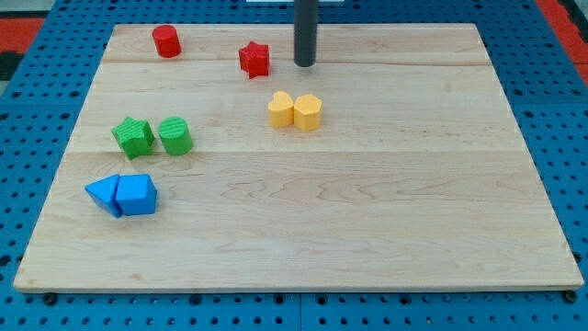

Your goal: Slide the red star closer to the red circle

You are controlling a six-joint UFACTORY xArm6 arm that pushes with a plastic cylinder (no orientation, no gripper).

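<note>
The red star (254, 60) lies near the view's top, left of centre. The red circle (166, 41) stands further left, near the board's top left corner. My tip (305, 63) is the lower end of the dark rod that comes down from the view's top. It sits just right of the red star, with a small gap between them.
Two yellow blocks (295, 110) sit side by side below the tip. A green star (133, 137) and a green cylinder (175, 136) lie at the left. Two blue blocks (122, 195) lie lower left. The wooden board (367, 211) rests on a blue pegboard.
</note>
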